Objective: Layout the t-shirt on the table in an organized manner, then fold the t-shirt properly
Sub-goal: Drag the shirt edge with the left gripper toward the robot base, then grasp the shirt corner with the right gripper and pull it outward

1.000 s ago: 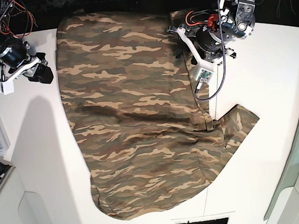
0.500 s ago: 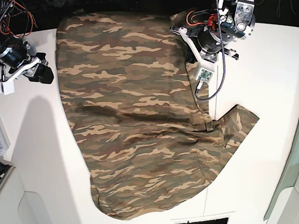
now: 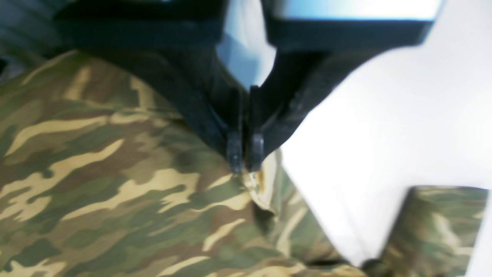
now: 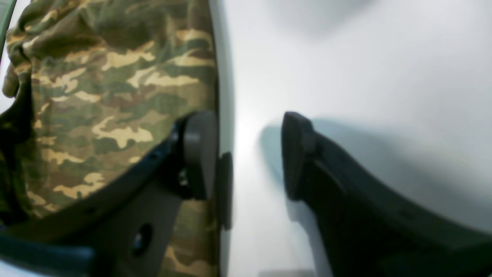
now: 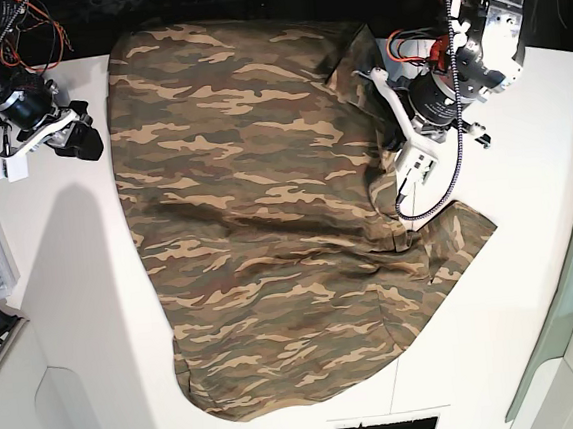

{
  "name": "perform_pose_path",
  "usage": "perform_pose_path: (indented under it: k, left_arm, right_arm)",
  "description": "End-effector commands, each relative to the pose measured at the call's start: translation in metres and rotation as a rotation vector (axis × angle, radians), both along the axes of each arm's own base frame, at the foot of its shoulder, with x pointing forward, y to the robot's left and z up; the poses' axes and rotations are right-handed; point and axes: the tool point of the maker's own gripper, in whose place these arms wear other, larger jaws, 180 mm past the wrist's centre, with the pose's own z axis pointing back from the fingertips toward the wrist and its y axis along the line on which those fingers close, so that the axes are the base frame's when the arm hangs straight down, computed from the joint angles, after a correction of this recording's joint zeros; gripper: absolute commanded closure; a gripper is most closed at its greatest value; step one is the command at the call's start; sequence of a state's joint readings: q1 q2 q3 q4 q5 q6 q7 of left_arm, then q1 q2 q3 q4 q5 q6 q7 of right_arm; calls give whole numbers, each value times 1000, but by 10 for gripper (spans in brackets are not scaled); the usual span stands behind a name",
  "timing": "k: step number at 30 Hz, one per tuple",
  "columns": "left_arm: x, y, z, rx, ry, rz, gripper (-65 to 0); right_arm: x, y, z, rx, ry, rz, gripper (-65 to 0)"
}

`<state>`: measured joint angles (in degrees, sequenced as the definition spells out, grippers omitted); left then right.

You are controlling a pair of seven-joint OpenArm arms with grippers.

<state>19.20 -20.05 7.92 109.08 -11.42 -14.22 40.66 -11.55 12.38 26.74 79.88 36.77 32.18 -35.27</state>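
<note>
Base view, left to right. Right gripper at upper left, raised over bare table, just beside the shirt's edge, apart from it. T-shirt spread across the table's middle, camouflage side up, rumpled along its right side, one sleeve lying out toward the right. Left gripper at upper right, holding up the shirt's right edge.

Left wrist view: fingertips pressed together, pinching a raised fold of shirt at its edge; white table to the right.

Right wrist view: fingers spread, nothing between them but table; shirt at left.
</note>
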Motion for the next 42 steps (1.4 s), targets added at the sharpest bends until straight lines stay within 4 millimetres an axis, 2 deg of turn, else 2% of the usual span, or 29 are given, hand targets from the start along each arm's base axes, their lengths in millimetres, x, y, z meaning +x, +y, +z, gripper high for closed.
perform_pose_path:
  k: [1, 5, 9, 12, 15, 17, 19, 22, 24, 26, 29, 30, 33, 36, 38, 42]
  left_arm:
    - [6, 4, 9, 10, -34, -10, 0]
    - [4, 22, 7, 70, -17, -23, 0]
    - [-1, 49, 6, 116, 1, 20, -3]
    - [-7, 74, 6, 140, 11, 84, -93]
    - [-13, 111, 3, 176, 23, 211, -190]
    - [-19, 134, -2, 199, 42, 281, -226]
    - [-23, 146, -6, 200, 59, 316, -229]
    - [-23, 138, -5, 119, 68, 299, -229]
    - [-20, 120, -2, 13, 65, 266, -228]
    - [-19, 94, 3, -106, 63, 190, -228]
    - [-23, 47, 10, -304, 61, 80, -228]
    - [-24, 37, 10, -336, 58, 76, -228]
    - [-26, 20, 5, -386, 59, 103, -228]
    - [-27, 18, -4, -380, 65, 126, -228]
    - [-26, 25, -14, -361, 78, 157, -228]
    - [-19, 38, -34, -343, 118, 209, -227]
  right_arm:
    - [10, -6, 12, -6, -51, -3, -278]
    - [11, -8, 12, -29, -60, -5, -278]
    - [11, -9, 12, -30, -60, -6, -278]
    - [12, -9, 12, -30, -61, -7, -278]
    - [13, -10, 13, -32, -66, -9, -279]
    - [15, -15, 15, -35, -73, -25, -282]
    - [17, -24, 19, -29, -86, -60, -330]
    - [19, -45, 30, -12, -120, -136, -406]
    - [15, -54, 31, -12, -106, -154, -408]
    - [7, -52, 25, -9, -54, -130, -408]
    - [-3, -38, 18, 23, -12, -86, -407]
    - [-5, -32, 16, 36, -9, -74, -407]
    - [-12, -11, 9, 61, 14, -16, -405]
    - [-13, 17, 3, 86, 31, 58, -404]
    - [-12, 37, 1, 107, 28, 99, -347]
    - [-13, 64, -6, 97, 40, 175, -120]
